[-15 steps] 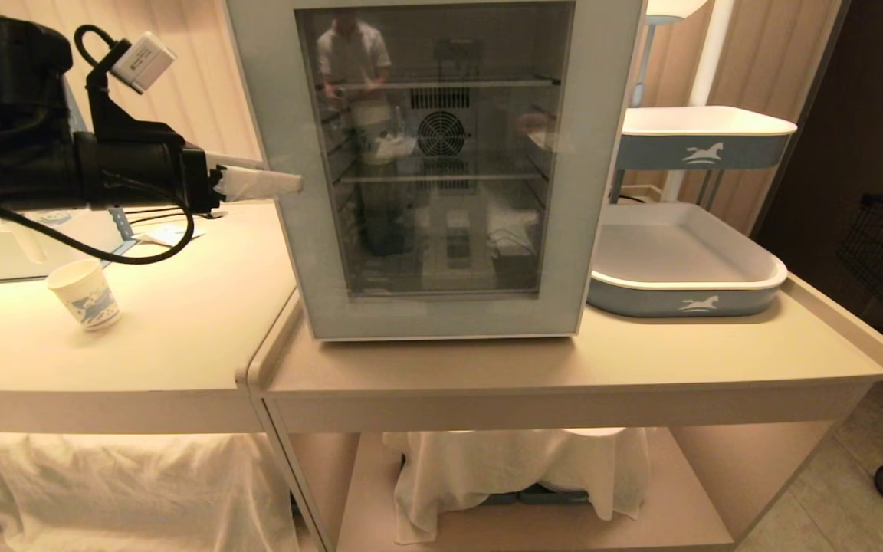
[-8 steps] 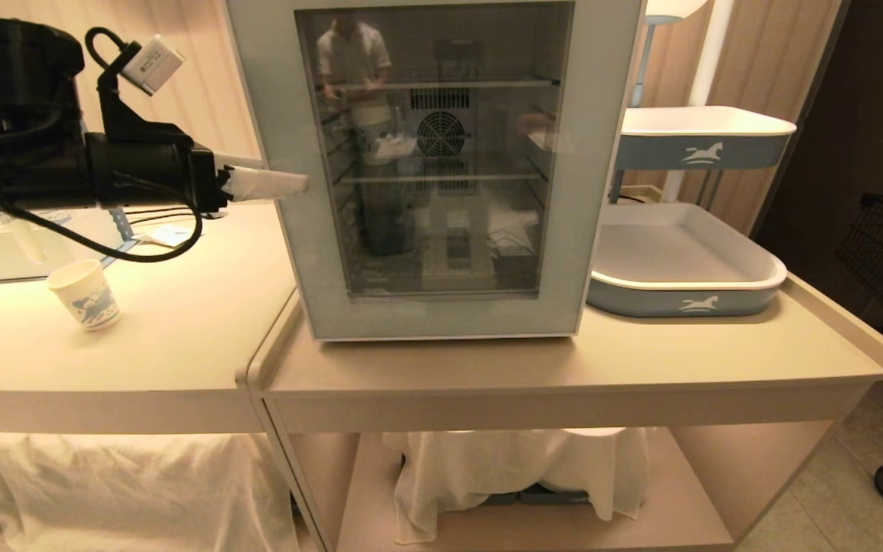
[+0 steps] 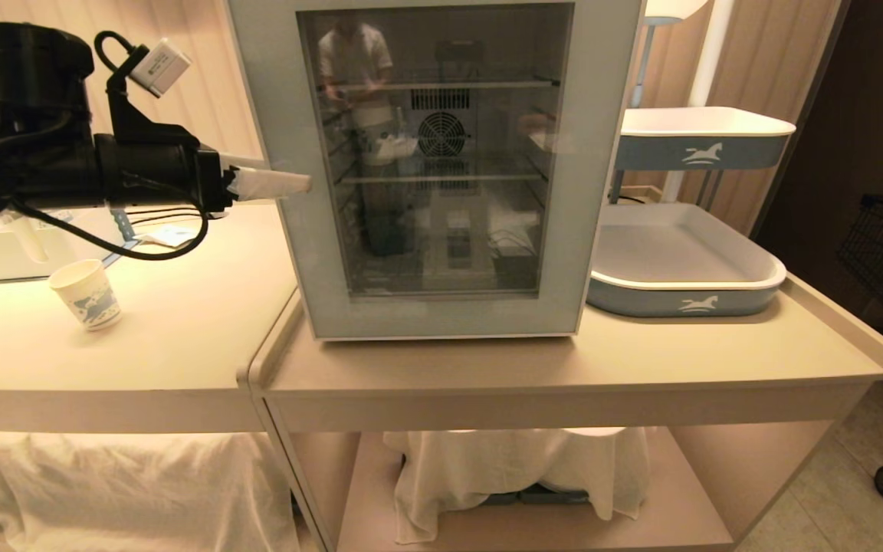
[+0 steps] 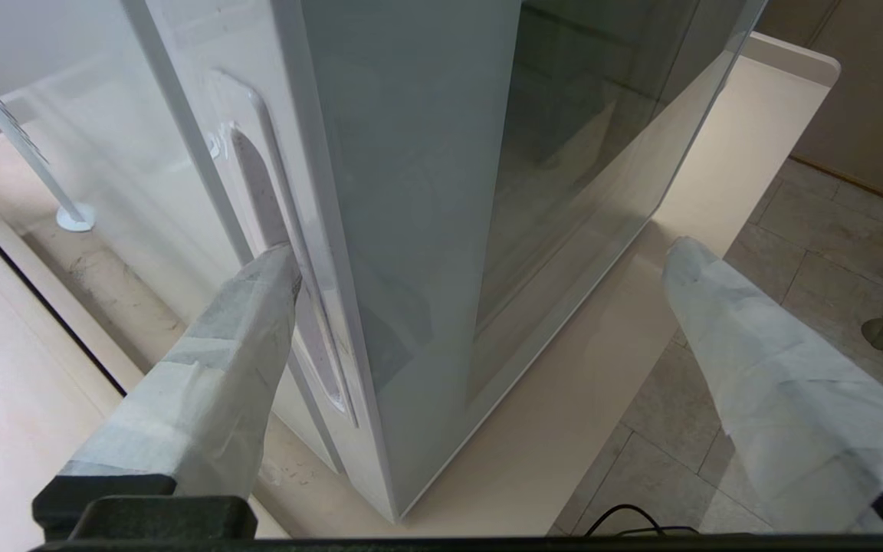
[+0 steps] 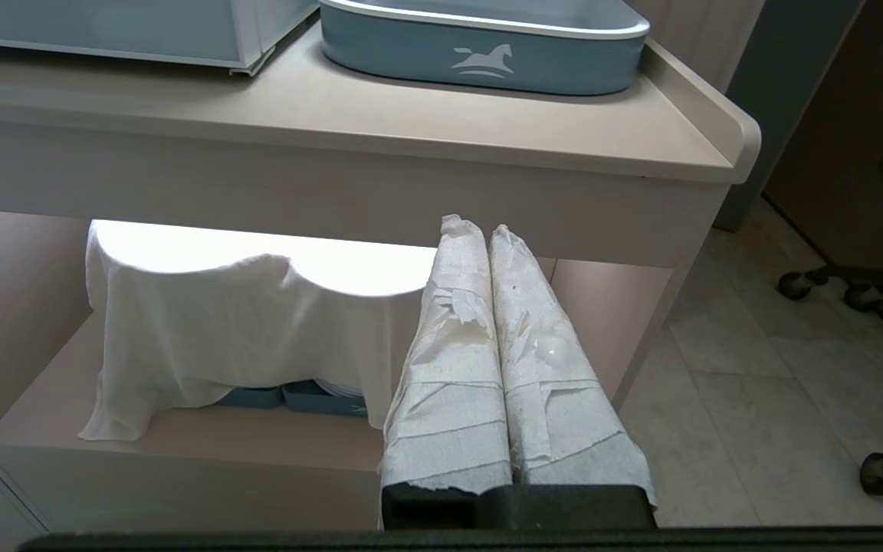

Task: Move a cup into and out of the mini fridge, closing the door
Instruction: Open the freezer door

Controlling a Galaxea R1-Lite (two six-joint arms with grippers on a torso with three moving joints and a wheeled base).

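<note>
Pale grey-white frame: we see the door shut flat against the mini fridge, its dark glass pane showing wire shelves and a round fan at the back.
Mini fridge: it stands on the right-hand desk, close to that desk's left edge and set back from its front edge.
Left gripper: we find it spread wide at the fridge's left front corner, level with the middle of the door, holding nothing.
Fingers: both are wrapped in white paper; one finger has its tip at the long recessed handle on the fridge's side, apparently touching it, and the other hangs in front of the door face, clear of the glass.
Left arm: in the head view we see it reaching in level from the left, above the back of the left-hand desk.
Cup: it stands upright on the left-hand desk, near that desk's left side and towards its middle depth, well apart from the fridge and below the left arm.
Right gripper: we see its two paper-wrapped fingers pressed together with nothing between them, parked low in front of the right-hand desk's lower shelf.
Blue tray: it rests on the right-hand desk just beside the fridge, towards the right edge.
White cloth: it drapes over things on the lower shelf.
</note>
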